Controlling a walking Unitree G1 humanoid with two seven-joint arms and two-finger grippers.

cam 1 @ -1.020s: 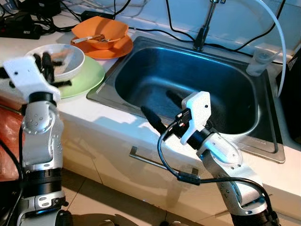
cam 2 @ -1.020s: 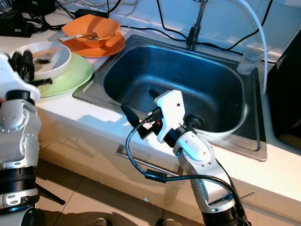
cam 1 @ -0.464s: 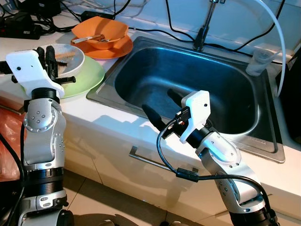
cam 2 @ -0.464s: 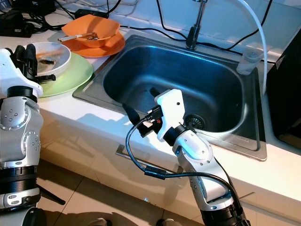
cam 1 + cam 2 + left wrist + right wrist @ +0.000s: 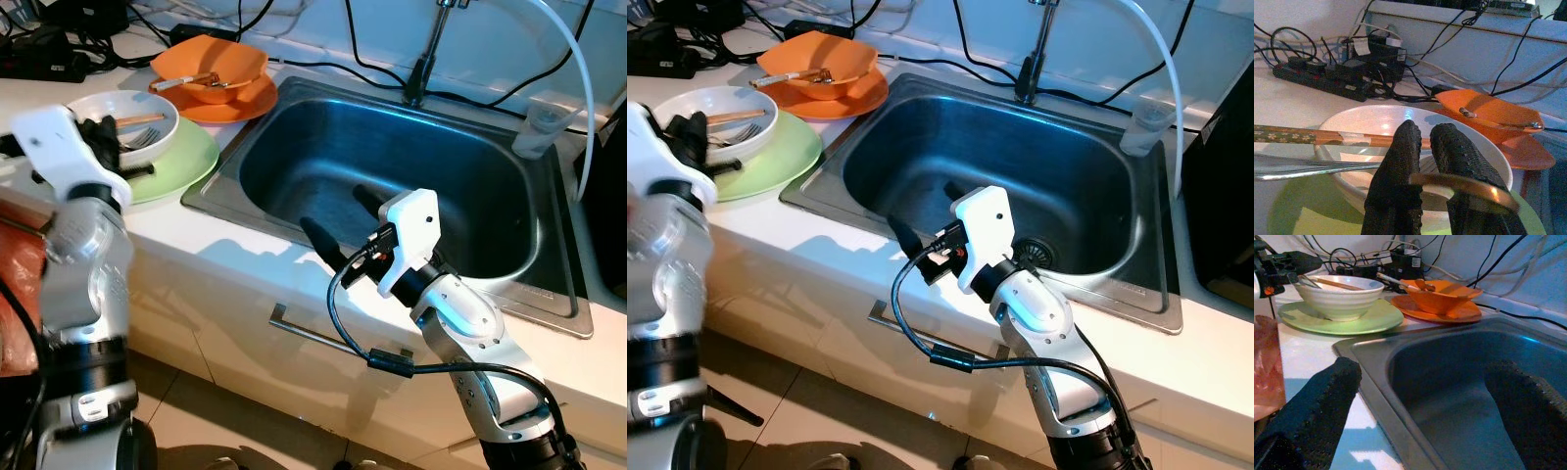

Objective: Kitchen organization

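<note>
A white bowl (image 5: 125,119) holding a brown chopstick (image 5: 1327,137) and a metal fork (image 5: 1303,166) stands on a green plate (image 5: 181,157) on the counter, left of the sink (image 5: 392,166). My left gripper (image 5: 1425,129) is shut at the bowl's near rim, and a thin brown curved strip lies across its fingers (image 5: 1396,166). Behind, an orange bowl (image 5: 211,67) with a utensil rests on an orange plate (image 5: 245,103). My right gripper (image 5: 343,220) hangs open over the sink's front edge, holding nothing.
A faucet (image 5: 426,59) rises behind the sink, and a clear cup (image 5: 537,127) stands at its back right. A power strip and tangled cables (image 5: 1327,78) line the back wall. A drawer handle (image 5: 323,338) juts below the counter. A reddish bag (image 5: 1266,362) sits at far left.
My left gripper has turned slightly at the bowl's near rim. The right arm has barely moved.
</note>
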